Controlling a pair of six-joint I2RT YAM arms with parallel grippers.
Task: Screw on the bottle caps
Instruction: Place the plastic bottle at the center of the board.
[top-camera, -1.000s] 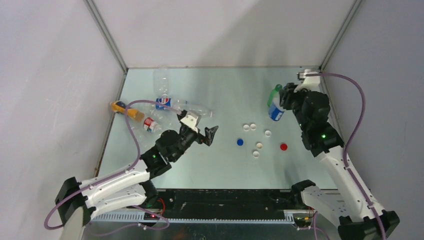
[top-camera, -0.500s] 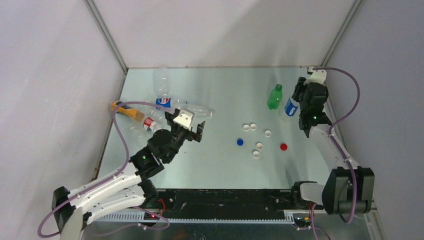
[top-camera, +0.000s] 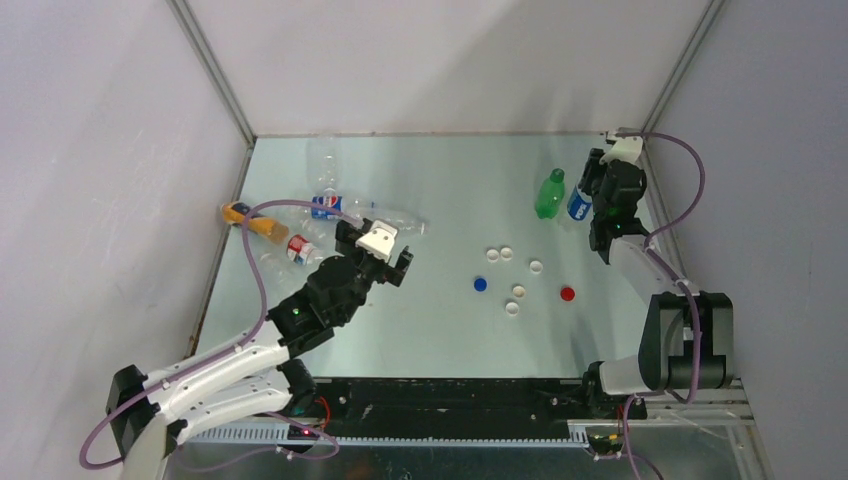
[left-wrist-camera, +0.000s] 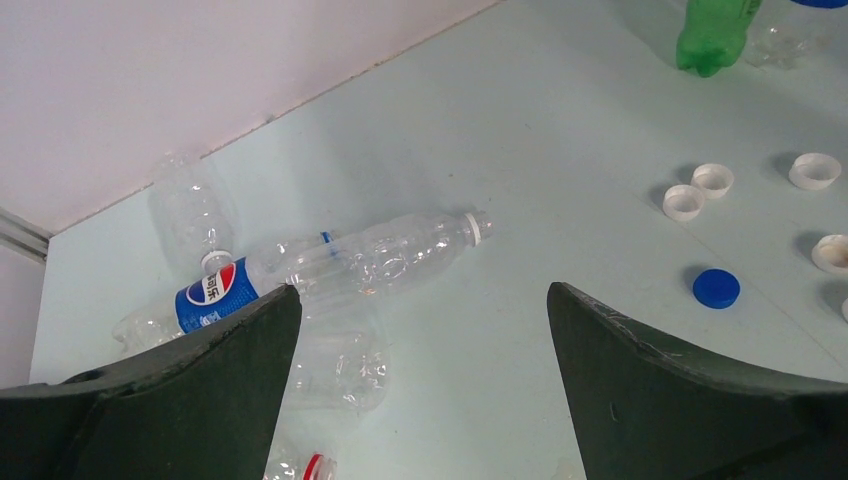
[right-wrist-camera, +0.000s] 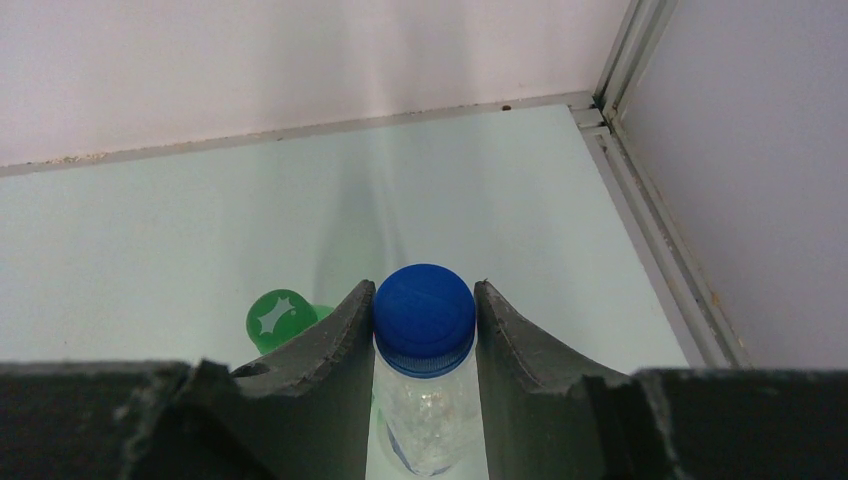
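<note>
The pale green worktop sits between grey walls. At 2 o'clock the right gripper is partly closed, pinching the blue cap on a clear bottle that stands up. The green bottle stands just beside it, at its 9 o'clock. The left gripper is wide open and holds nothing. Loose bottle caps lie near the middle, and empty bottles lie flat at 10 o'clock.

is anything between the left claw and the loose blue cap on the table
Nothing visible does. Bare table lies between the open left claw and the blue cap; the white caps sit beyond it.
</note>
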